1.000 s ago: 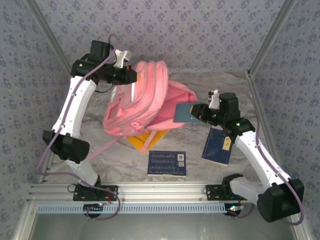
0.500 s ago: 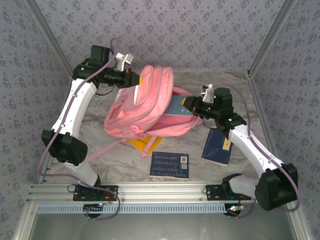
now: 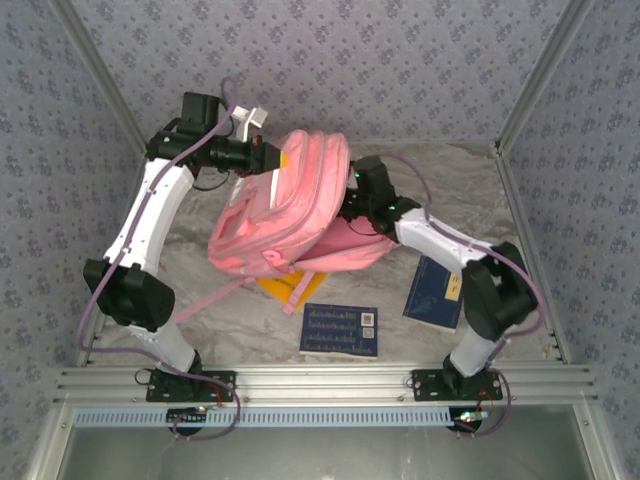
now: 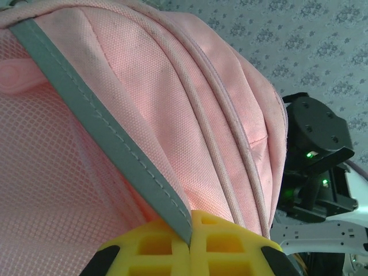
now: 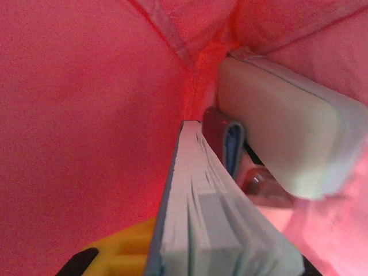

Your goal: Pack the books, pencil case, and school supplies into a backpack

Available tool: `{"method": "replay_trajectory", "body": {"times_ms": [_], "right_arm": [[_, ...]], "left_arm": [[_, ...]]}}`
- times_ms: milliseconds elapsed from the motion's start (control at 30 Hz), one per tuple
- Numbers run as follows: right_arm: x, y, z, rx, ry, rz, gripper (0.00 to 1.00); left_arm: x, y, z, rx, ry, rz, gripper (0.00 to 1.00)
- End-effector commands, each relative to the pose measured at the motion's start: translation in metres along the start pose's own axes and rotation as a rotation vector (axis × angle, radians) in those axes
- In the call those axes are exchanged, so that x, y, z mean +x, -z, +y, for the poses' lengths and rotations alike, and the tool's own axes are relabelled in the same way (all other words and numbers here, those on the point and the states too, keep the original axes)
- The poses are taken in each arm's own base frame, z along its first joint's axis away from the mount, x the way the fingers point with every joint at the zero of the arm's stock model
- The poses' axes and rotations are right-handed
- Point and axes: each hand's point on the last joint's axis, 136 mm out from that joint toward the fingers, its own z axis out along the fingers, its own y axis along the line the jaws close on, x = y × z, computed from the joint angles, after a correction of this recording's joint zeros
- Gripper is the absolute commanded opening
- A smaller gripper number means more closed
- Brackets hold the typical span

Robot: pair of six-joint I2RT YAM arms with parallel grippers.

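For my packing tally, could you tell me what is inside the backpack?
The pencil case and, in the right gripper, a book; the backpack's fabric covers the rest.

**Teal book in the backpack, three books out on the table**

The pink backpack (image 3: 280, 200) is hanging lifted by its top edge, tilting, with its lower end sagging over the yellow book (image 3: 272, 288), which is peeking out flat from underneath. Inside the pink lining, the teal book (image 5: 192, 224) is sitting edge-on, pages showing, just beside the pale, round-cornered pencil case (image 5: 282, 126). The near navy book (image 3: 339, 330) is lying flat in front of the backpack. The right navy book (image 3: 428, 290) is lying flat too, slightly turned, well apart from it.
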Motion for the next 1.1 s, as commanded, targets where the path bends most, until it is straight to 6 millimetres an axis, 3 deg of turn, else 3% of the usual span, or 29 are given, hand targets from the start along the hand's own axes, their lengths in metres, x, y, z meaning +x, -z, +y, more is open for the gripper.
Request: {"method": "replay_trajectory", "body": {"times_ms": [0,67,100,200,367,467,667,767,933,1067], "right_arm": [[-0.004,-0.028,0.019,-0.008,0.008,-0.035,0.02],[0.005,-0.051,0.011,0.022,0.005,-0.011,0.05],[0.007,-0.060,0.007,0.032,0.004,0.001,0.11],[0.013,-0.081,0.000,0.044,0.000,0.038,0.39],[0.006,-0.063,0.013,0.025,0.122,0.021,0.74],[0.005,-0.046,0.029,-0.019,0.224,0.022,0.84],[-0.001,-0.009,0.035,-0.030,0.302,0.014,0.85],[-0.011,0.018,0.021,0.033,0.324,-0.044,0.85],[-0.025,0.080,-0.005,0.259,0.398,-0.180,0.80],[-0.016,0.114,-0.028,0.421,0.463,-0.167,0.76]], "left_arm": [[-0.021,0.033,-0.060,0.127,-0.191,-0.118,0.00],[-0.025,0.036,-0.053,0.105,-0.167,-0.135,0.00],[-0.027,0.038,-0.049,0.102,-0.152,-0.143,0.00],[-0.034,0.046,-0.037,0.087,-0.116,-0.182,0.00],[-0.038,0.053,-0.031,0.078,-0.089,-0.209,0.00],[-0.041,0.054,-0.023,0.071,-0.060,-0.220,0.00],[-0.051,0.068,-0.002,0.011,-0.005,-0.277,0.00],[-0.055,0.075,0.017,-0.054,0.039,-0.310,0.00],[-0.066,0.087,0.064,-0.192,0.142,-0.365,0.00],[-0.070,0.072,0.088,-0.276,0.155,-0.337,0.00]]}}
